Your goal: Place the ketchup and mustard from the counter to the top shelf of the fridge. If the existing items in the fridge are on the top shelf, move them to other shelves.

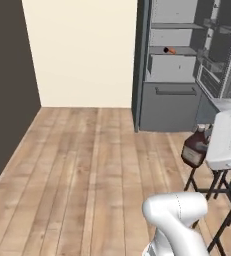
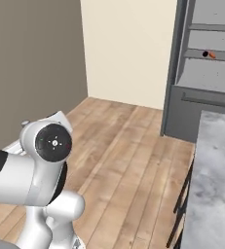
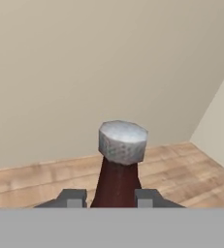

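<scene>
My gripper (image 3: 111,197) is shut on the ketchup (image 3: 117,181), a dark brown-red bottle with a grey cap; its neck rises between my two fingertips. In the left base view the ketchup (image 1: 193,149) hangs tilted beside my white hand, above the wooden floor and in front of the fridge (image 1: 169,102). The fridge stands open. A dark lump and an orange piece, the existing items (image 1: 169,50), lie on the lower of its shelves in view; they also show in the right base view as the existing items (image 2: 209,54). The fridge's top is cut off, so I cannot tell which shelf is the top shelf. The mustard is out of view.
The marbled counter (image 2: 214,185) runs along the right, with black stool legs (image 1: 212,185) beside it. The open fridge door (image 1: 222,55) with its racks juts out at the right. A cream wall and a dark wall bound the wooden floor (image 1: 87,165).
</scene>
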